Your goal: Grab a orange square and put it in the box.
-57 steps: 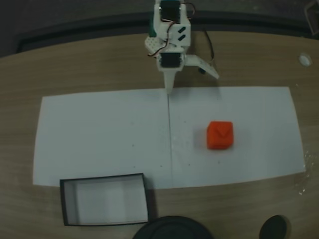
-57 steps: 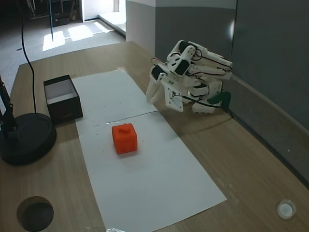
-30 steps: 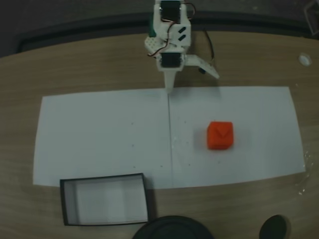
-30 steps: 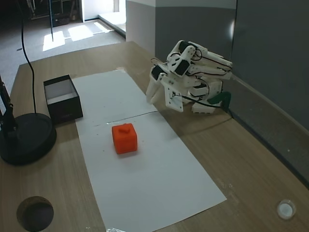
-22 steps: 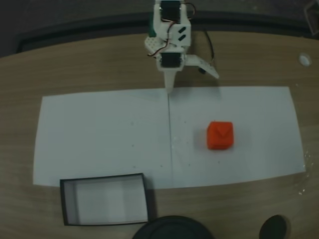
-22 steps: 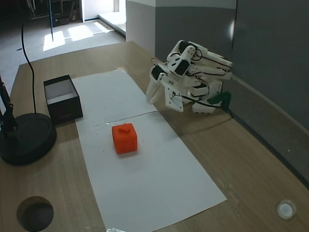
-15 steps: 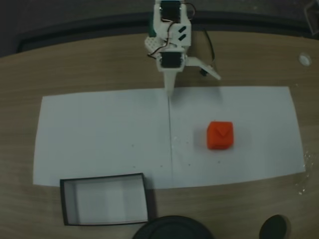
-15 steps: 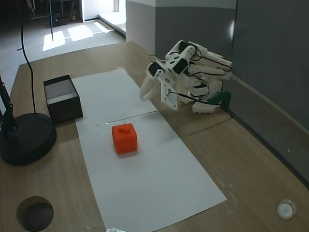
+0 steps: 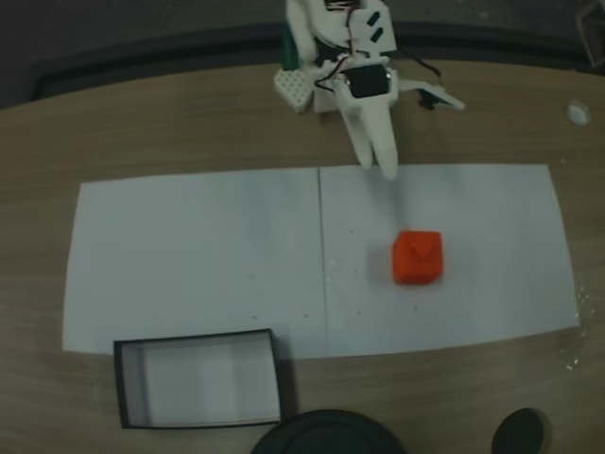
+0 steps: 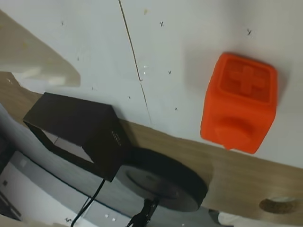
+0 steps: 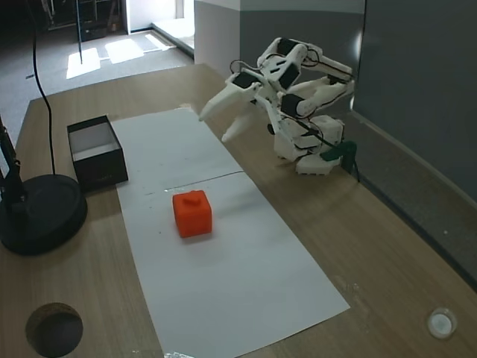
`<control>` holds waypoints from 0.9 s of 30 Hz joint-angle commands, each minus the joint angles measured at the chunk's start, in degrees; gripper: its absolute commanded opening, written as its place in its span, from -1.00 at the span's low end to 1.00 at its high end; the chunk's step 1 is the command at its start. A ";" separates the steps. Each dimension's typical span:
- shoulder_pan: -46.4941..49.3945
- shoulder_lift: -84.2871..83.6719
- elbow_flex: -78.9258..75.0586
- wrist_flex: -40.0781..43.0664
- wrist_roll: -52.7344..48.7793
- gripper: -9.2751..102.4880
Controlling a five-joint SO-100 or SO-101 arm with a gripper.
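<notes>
I am holding my fingers (image 11: 212,124) spread apart in the air with nothing between them, raised over the far edge of the white paper (image 9: 189,255), well apart from the cube (image 9: 417,256). The cube is sitting on the paper, to the right of its centre crease in a fixed view from above. It is looking to me like light, stiff plastic with smooth, slightly slippery faces and rounded edges, so I am planning to pinch two opposite flat sides, low and square. I am counting one cube, one box (image 9: 198,378) on the bare counter (image 9: 189,123) past the paper's near edge, and two round black things.
</notes>
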 commanded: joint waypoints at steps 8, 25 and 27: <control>-10.46 -45.88 -34.19 5.54 0.18 -0.20; -11.60 -79.28 -54.05 7.47 -5.45 -0.19; -11.51 -81.30 -54.05 6.94 -5.54 -0.19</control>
